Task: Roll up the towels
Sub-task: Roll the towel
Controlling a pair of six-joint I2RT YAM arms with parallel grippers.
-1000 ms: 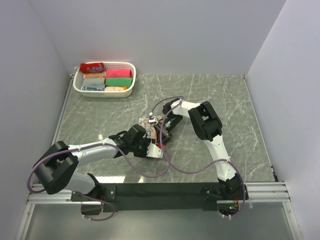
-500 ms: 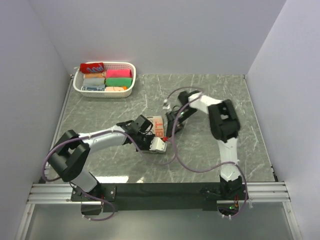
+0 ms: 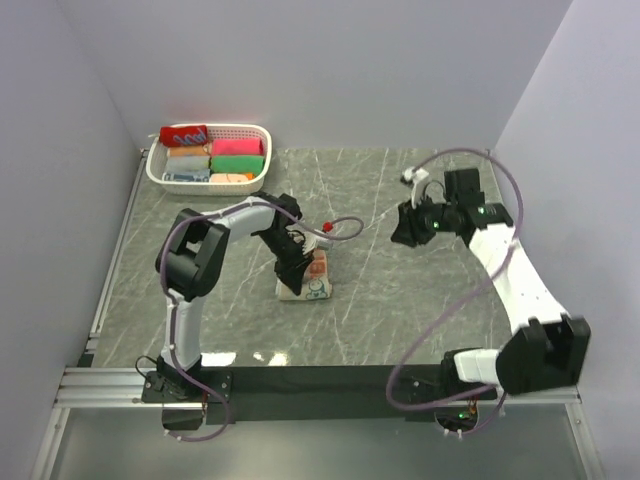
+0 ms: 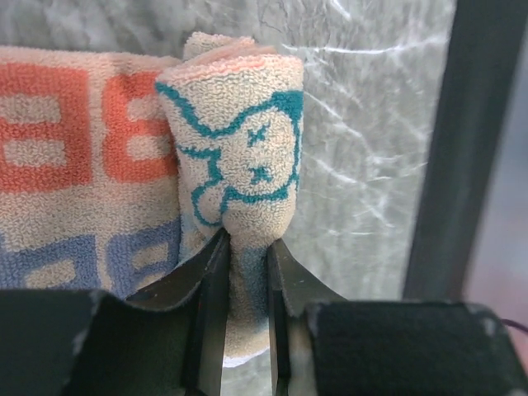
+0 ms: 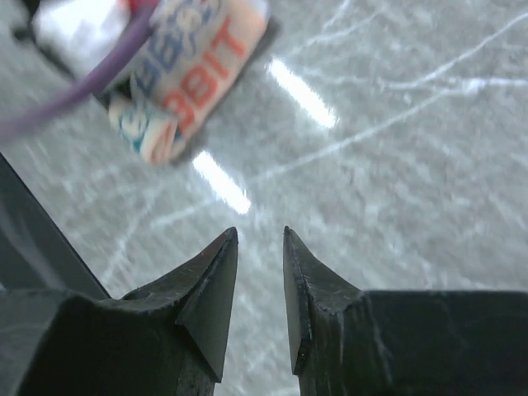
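Observation:
A cream towel [image 3: 312, 282] with orange-red letters and teal print lies partly rolled mid-table. In the left wrist view its rolled end [image 4: 239, 140] with the teal cartoon face is pinched between the fingers of my left gripper [image 4: 246, 247], which is shut on it; the flat part runs off to the left. From above, the left gripper [image 3: 298, 266] stands over the towel. My right gripper [image 3: 403, 232] hangs well to the right, open and empty [image 5: 261, 235], with the towel [image 5: 194, 58] far ahead of it. A red towel [image 3: 184, 135] rests in the basket's back left corner.
A white basket [image 3: 258, 135] at the back left holds several coloured rolled towels. A purple cable [image 5: 91, 82] loops near the cream towel. Walls close in the table at the left, back and right.
My right gripper let go, opened and drew back to the right, away from the towel. My left gripper closed on the rolled end and turned in place.

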